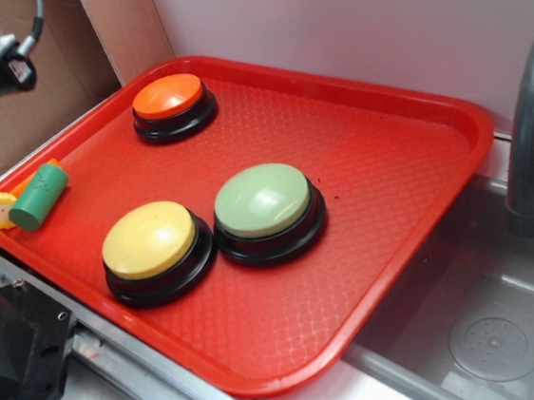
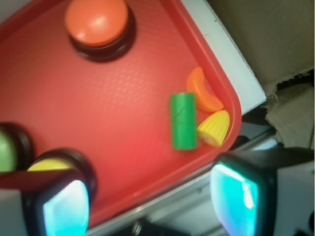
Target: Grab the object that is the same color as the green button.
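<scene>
Between and beyond the spread claw fingers lies the green cylinder, untouched.

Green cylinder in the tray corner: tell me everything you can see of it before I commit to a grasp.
The green cylinder is small, solid medium green, smooth and plastic-looking, with flat round ends. It lies on its side in a corner of the red tray, close beside the yellow corn piece and the orange slice; contact is unclear. The gripper is open above, not touching it.

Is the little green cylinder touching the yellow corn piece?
Touching. The wrist view shows the green cylinder lying flush against the corn piece, no red tray visible between.
</scene>
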